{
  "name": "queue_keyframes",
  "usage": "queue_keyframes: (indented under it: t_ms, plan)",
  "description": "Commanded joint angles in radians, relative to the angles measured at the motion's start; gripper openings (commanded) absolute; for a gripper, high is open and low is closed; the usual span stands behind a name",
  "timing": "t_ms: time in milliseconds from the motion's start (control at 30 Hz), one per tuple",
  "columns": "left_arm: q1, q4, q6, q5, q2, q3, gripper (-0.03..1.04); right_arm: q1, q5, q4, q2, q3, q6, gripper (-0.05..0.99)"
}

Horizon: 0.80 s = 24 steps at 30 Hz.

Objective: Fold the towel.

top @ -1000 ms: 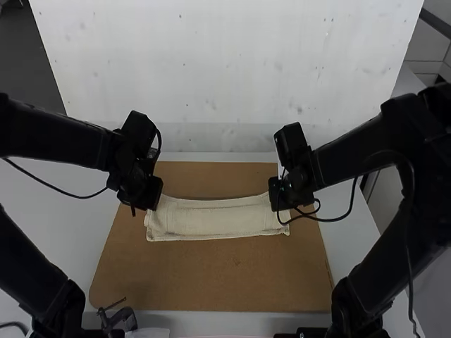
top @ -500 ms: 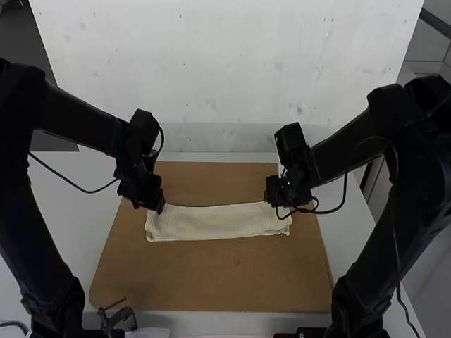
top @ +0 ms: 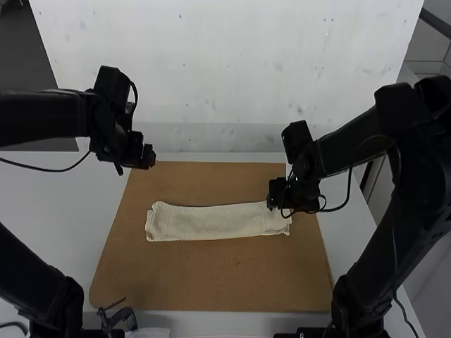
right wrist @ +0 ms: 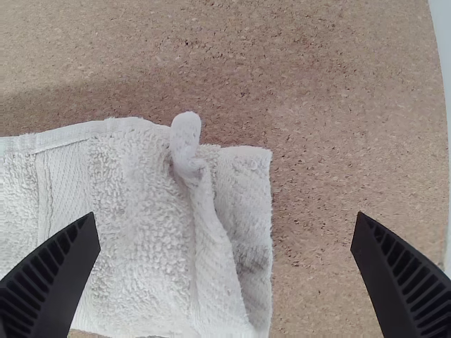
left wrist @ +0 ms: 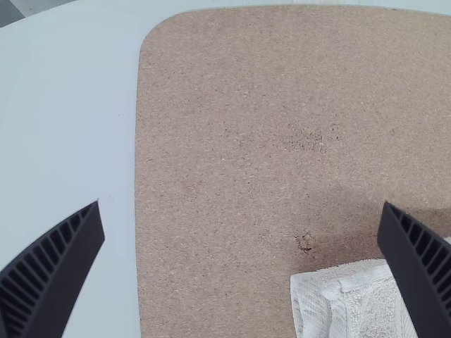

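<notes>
So the towel [top: 218,221] is lying on the brown board [top: 211,278], folded up into a long, narrow strip running side to side. It's cream-white terry stuff, the layers don't quite line up at either end, and there's a little rolled ridge standing up near its right end. Right gripper [top: 276,201] is right over that end of the towel, fingers spread wide, one above the cloth and the other over bare board, gripping nothing. Can't tell if it's touching the cloth. Left gripper [top: 149,158] is up past the towel's far left corner, well apart from it, also wide open and empty. White table [top: 49,204] all around the towel's board, and some dark clamp-looking thing [top: 121,319] on the near side, left of the towel.
</notes>
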<state>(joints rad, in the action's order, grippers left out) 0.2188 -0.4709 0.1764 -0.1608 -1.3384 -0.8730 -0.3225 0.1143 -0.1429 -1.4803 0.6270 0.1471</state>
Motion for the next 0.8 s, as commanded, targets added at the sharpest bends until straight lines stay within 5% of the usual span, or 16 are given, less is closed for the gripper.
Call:
queue_keyframes:
  t_ms: [0, 267, 433, 533, 767]
  plan:
    - [-0.01, 0.003, -0.009, 0.027, 0.015, -0.012, 1.01, -0.006, -0.024, -0.011, -0.046, 0.039, 0.058, 0.89]
    - [-0.012, 0.025, -0.006, 0.029, 0.018, 0.026, 1.01, -0.021, -0.013, -0.078, -0.221, 0.091, 0.118, 0.87]
    - [-0.019, 0.028, -0.006, 0.029, 0.027, 0.029, 1.01, -0.016, 0.005, -0.092, -0.23, 0.111, 0.128, 0.27]
    - [-0.019, 0.028, -0.006, 0.03, 0.027, 0.031, 1.01, -0.006, 0.019, -0.093, -0.221, 0.117, 0.129, 0.07]
    - [-0.019, 0.052, -0.006, 0.03, 0.038, 0.057, 1.01, 0.082, 0.022, -0.104, -0.167, 0.117, 0.097, 0.02]
